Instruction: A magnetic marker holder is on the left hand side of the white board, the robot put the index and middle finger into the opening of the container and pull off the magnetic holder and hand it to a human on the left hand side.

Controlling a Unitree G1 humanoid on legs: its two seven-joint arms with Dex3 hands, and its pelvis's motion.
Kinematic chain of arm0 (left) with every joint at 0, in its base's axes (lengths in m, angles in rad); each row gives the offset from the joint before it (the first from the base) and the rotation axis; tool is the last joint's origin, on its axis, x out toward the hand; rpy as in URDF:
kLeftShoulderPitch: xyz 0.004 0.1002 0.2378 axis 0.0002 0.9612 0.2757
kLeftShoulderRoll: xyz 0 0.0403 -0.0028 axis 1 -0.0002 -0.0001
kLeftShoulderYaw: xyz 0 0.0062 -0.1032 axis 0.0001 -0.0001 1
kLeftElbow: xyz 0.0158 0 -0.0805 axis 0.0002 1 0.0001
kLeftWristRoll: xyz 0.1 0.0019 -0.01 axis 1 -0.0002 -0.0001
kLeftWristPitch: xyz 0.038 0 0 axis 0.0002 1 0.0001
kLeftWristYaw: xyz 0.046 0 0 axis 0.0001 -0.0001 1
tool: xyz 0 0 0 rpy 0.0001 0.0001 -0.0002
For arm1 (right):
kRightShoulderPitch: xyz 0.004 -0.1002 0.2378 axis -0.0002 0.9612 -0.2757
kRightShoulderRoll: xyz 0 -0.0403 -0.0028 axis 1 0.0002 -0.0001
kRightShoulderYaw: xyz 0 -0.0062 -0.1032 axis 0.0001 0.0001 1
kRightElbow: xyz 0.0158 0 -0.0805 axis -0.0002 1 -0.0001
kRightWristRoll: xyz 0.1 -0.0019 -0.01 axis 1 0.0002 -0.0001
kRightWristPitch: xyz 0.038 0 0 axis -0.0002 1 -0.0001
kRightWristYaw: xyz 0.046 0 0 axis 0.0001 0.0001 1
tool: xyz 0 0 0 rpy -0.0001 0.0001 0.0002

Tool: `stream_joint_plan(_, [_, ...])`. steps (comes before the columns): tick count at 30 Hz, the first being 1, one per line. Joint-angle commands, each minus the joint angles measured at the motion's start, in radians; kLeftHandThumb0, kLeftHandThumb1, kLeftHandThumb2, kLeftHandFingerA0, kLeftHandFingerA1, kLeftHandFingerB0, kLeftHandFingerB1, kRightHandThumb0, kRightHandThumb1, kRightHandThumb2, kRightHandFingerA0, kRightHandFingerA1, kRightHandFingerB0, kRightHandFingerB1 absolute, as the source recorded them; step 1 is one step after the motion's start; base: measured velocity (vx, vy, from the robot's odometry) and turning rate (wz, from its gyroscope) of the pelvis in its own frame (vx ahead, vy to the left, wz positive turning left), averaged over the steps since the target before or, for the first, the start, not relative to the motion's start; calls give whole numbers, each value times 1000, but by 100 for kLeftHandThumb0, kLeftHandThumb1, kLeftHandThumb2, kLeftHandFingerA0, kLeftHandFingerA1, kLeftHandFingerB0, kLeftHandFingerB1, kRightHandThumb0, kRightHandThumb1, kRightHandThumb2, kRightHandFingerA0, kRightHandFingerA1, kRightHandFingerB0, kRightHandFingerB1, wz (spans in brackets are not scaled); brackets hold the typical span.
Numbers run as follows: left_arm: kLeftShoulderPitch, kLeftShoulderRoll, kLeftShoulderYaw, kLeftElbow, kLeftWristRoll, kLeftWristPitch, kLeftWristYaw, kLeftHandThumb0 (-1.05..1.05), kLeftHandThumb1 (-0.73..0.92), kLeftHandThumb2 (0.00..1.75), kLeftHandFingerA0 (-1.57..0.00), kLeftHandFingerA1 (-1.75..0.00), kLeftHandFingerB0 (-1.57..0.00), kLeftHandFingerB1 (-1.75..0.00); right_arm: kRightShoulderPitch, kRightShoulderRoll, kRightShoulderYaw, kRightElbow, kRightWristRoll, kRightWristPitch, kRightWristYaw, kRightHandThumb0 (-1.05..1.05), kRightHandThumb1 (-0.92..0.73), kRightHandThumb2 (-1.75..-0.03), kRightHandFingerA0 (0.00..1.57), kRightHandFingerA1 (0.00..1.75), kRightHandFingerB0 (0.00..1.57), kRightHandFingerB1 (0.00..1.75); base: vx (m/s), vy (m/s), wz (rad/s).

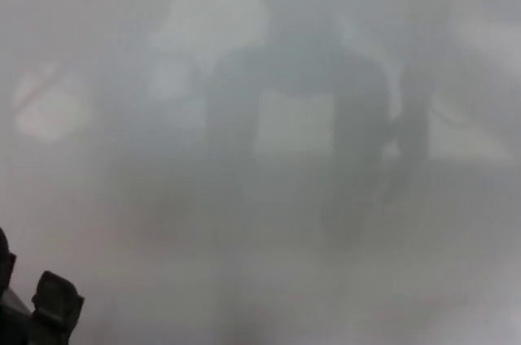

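1. Only a small part of the robot shows, at the lower left corner of the head view: the left hand (37,312), black and matte.
2. One thick, blocky finger (57,300) has a squared tip with rounded corners.
3. A second dark, rounded part sits at the frame's left edge.

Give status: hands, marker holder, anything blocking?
Left hand just showing at bottom-left corner, grip unreadable. Right hand out of view. Marker holder not visible. Whiteboard fills the view, only hazy reflections; nothing seen in the way.
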Motion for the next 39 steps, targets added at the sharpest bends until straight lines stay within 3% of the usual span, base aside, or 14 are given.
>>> stream_joint_plan(1, [-19, 88, -61, 78, 198, -126, 22, -81, 58, 97, -36, -51, -24, -45, -26, -16, -10, 1, 10, 5, 3, -46, -78, -65, 79, 49, 23, 29, 0, 0, 0])
stream_joint_plan(4, [-14, 123, -116, 74, 298, -193, 65, -73, 57, 94, -27, -49, -27, -47, -33, -13, -8, 1, 6, 10, -3, -46, -78, -65, 80, 50, 23, 29, 0, 0, 0])
stream_joint_plan(5, [-19, 130, -126, 78, 320, -211, 75, -59, 70, 61, -30, -35, -32, -33, -38, -13, -8, 1, 5, 12, -6, -45, -78, -65, 80, 51, 23, 29, 0, 0, 0])
stream_joint_plan(14, [35, 113, -264, 126, 711, -583, 359, -41, 76, 63, -27, -37, -34, -33, -45, -11, -12, 2, 11, 12, -7, -43, -77, -65, 82, 52, 24, 30, 0, 0, 0])
stream_joint_plan(15, [29, 109, -286, 158, 753, -616, 405, -45, 54, 87, -28, -52, -24, -46, -52, -9, -12, 1, 11, 15, -8, -42, -78, -65, 81, 51, 24, 30, 0, 0, 0])
stream_joint_plan(18, [10, 96, -340, 268, 839, -682, 512, -48, 53, 88, -31, -54, -22, -45, -63, -7, -14, 2, 13, 18, -6, -43, -77, -65, 81, 51, 24, 30, 0, 0, 0])
stream_joint_plan(19, [3, 90, -351, 306, 858, -708, 535, -43, 72, 62, -40, -41, -33, -31, -64, -7, -13, 3, 12, 19, -7, -42, -77, -66, 82, 51, 24, 30, 0, 0, 0])
stream_joint_plan(22, [-16, 79, -381, 405, 890, -759, 594, -45, 69, 62, -50, -39, -36, -33, -66, -7, -11, 3, 9, 23, -11, -42, -77, -65, 81, 51, 24, 30, 0, 0, 0])
stream_joint_plan(26, [-41, 78, -428, 520, 945, -811, 700, -47, 72, 62, -30, -40, -34, -31, -66, -8, -10, 2, 8, 19, -12, -44, -77, -65, 81, 51, 24, 30, 0, 0, 0])
stream_joint_plan(27, [-48, 77, -436, 547, 952, -817, 720, -54, 56, 89, -26, -52, -26, -46, -66, -9, -9, 3, 7, 18, -14, -44, -77, -65, 82, 51, 24, 30, 0, 0, 0])
stream_joint_plan(28, [-57, 76, -445, 581, 957, -829, 740, -54, 56, 89, -26, -52, -26, -46, -66, -10, -8, 3, 5, 18, -16, -44, -77, -65, 82, 51, 24, 30, 0, 0, 0])
stream_joint_plan(29, [-61, 75, -450, 612, 961, -847, 751, -49, 74, 62, -27, -42, -34, -31, -66, -9, -8, 3, 5, 20, -18, -43, -77, -65, 82, 51, 25, 30, 0, 0, 0])
stream_joint_plan(37, [-88, 58, -487, 809, 968, -940, 838, -52, 73, 62, -27, -42, -32, -31, -64, -10, -6, 2, 5, 17, -17, -42, -77, -65, 80, 51, 24, 30, 0, 0, 0])
stream_joint_plan(39, [-80, 52, -493, 862, 974, -962, 887, -49, 74, 64, -28, -40, -31, -31, -62, -7, -4, 4, 3, 20, -17, -50, -60, -86, 75, 63, 16, 41, 0, 0, 0])
